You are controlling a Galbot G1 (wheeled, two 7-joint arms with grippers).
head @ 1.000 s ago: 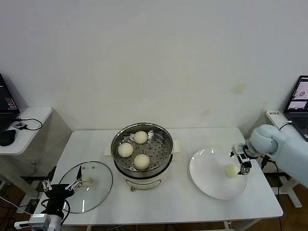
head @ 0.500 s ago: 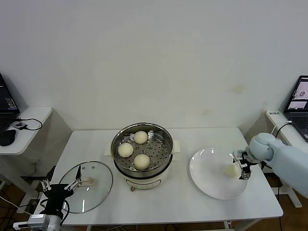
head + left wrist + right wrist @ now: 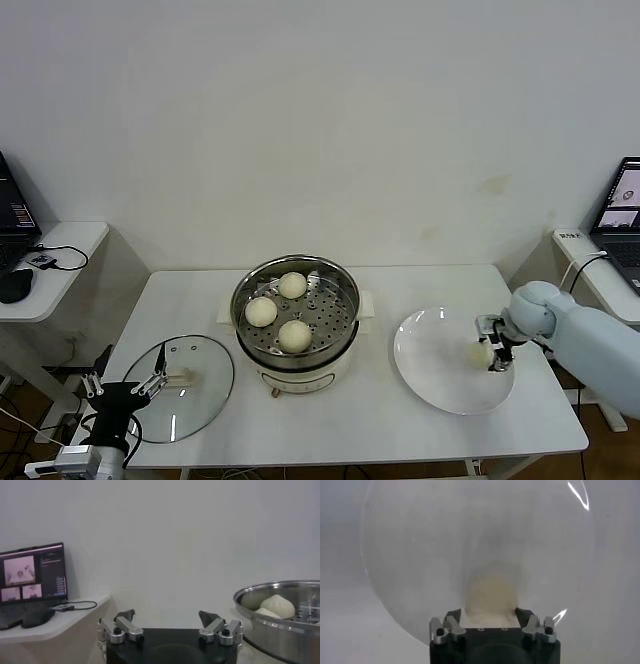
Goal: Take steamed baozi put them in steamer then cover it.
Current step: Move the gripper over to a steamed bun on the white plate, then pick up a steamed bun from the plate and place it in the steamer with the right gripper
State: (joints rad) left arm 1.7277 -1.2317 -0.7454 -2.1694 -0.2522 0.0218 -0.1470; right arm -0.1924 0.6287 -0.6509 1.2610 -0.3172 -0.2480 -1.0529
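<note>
Three cream-white baozi [image 3: 292,285] lie on the perforated tray of the steel steamer [image 3: 300,375] at the table's middle. A fourth baozi [image 3: 480,353] lies on the white plate [image 3: 440,385] at the right. My right gripper [image 3: 491,352] is down at it, jaws open on either side of the bun. The right wrist view shows that baozi [image 3: 490,595] between the right gripper's [image 3: 487,614] jaws. The glass cover [image 3: 195,400] lies flat at the table's left. My left gripper [image 3: 125,386] is parked open by it, and its wrist view [image 3: 166,617] shows the steamer [image 3: 280,630].
A side table with a laptop and mouse [image 3: 15,285] stands at the far left. Another laptop [image 3: 622,215] stands at the far right. The plate reaches close to the table's right front edge.
My right gripper has moved a little left and down over the plate, bringing its jaws around the baozi. The left arm has not moved.
</note>
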